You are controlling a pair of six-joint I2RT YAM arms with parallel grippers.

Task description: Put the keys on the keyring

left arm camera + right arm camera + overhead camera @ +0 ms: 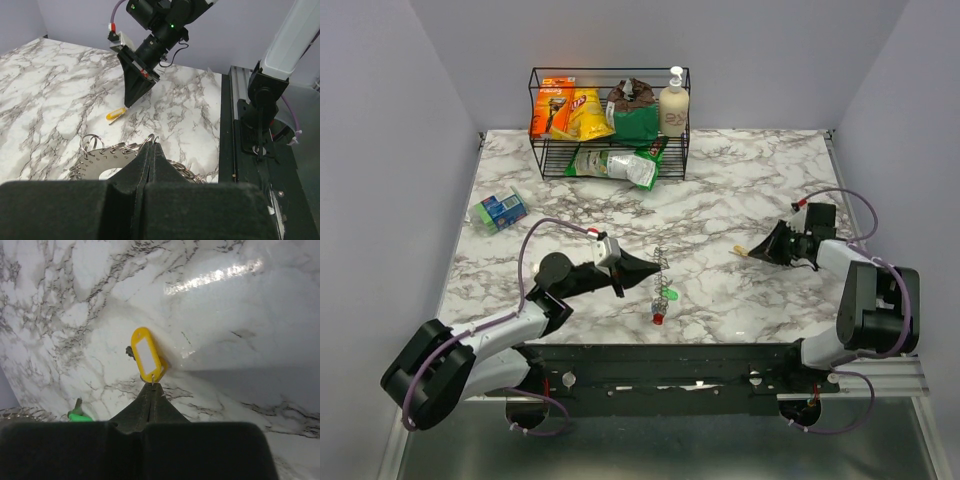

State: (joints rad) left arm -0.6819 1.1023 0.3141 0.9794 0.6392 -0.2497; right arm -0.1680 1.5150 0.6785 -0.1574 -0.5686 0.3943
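Note:
The keyring [660, 262], a coiled silvery ring, hangs at mid-table with my left gripper [652, 268] shut on its rim. A green key [666, 296] and a red key [658, 318] dangle below it. In the left wrist view the left gripper [151, 145] pinches the keyring [107, 152], which carries several small split rings. My right gripper [751, 253] is shut on the small wire loop of a yellow key [739, 250] lying on the marble. The right wrist view has the right gripper [152, 386] at the near end of the yellow key [145, 354], with a green key [78, 415] at lower left.
A black wire rack [686, 120] with snack bags, a razor pack and a bottle stands at the back. A blue-green box [498, 210] lies at the left. A metal rail [236, 130] runs along the table's near edge. Grey walls close in the table.

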